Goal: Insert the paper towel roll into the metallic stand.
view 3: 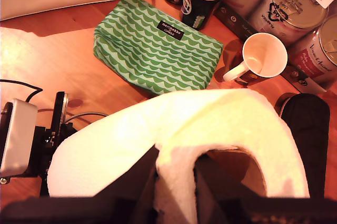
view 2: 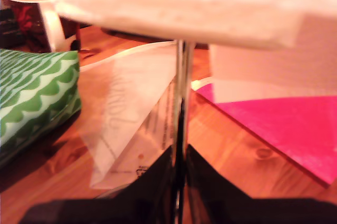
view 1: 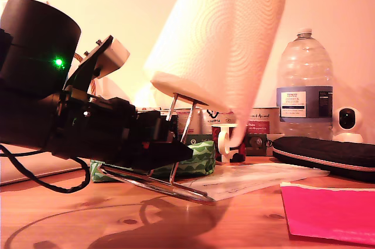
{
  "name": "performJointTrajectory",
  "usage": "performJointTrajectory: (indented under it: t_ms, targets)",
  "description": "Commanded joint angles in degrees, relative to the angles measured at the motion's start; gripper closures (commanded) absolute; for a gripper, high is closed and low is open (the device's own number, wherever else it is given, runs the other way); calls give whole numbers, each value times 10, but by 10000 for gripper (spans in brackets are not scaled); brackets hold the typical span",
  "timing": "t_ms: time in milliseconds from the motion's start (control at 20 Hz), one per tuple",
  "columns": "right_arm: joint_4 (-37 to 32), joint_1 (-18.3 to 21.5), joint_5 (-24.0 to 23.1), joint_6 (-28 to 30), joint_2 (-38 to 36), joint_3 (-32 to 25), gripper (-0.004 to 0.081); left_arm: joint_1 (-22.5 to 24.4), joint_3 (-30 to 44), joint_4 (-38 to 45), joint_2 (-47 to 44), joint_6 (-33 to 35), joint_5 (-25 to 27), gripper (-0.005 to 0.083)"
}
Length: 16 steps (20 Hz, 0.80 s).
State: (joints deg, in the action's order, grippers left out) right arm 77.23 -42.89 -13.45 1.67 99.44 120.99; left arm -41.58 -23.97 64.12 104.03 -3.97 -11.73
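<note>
The paper towel roll (view 1: 220,44) hangs tilted over the table, its white embossed paper filling the upper middle of the exterior view. My second gripper (view 3: 176,192) is shut on the roll's (view 3: 174,145) top wall, one finger inside the hollow core; it is out of the exterior view. The metallic stand (view 1: 176,186) leans, and its chrome rod (view 1: 174,105) enters the roll's lower end. My first gripper (view 1: 176,149) comes from the exterior view's left and is shut on the rod (view 2: 182,92) low down, under the roll's bottom face (view 2: 179,2).
A green wave-patterned pouch (view 1: 199,158) lies behind the stand, with a mug (view 1: 225,140) and tins beside it. White papers (view 1: 258,176) lie under the stand's ring. A pink sheet (view 1: 328,208), a black case (view 1: 328,152) and a water bottle (view 1: 304,85) stand at the exterior view's right.
</note>
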Motion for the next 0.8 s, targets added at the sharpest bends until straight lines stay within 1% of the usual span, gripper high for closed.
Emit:
performJointTrajectory:
  t_ms: [0,250,550,750]
  targets:
    - [4,6,-36,13,14,-1,781,10,3,-8,-1,-10,6,797]
    - [5,-4,-35,13,20,-1,781,10,3,-32,-1,-10,7,795]
    - [6,-6,-36,13,20,-1,781,11,3,-33,-1,-10,6,597]
    - [6,-6,-36,13,20,-1,780,11,3,-33,-2,-10,-2,585]
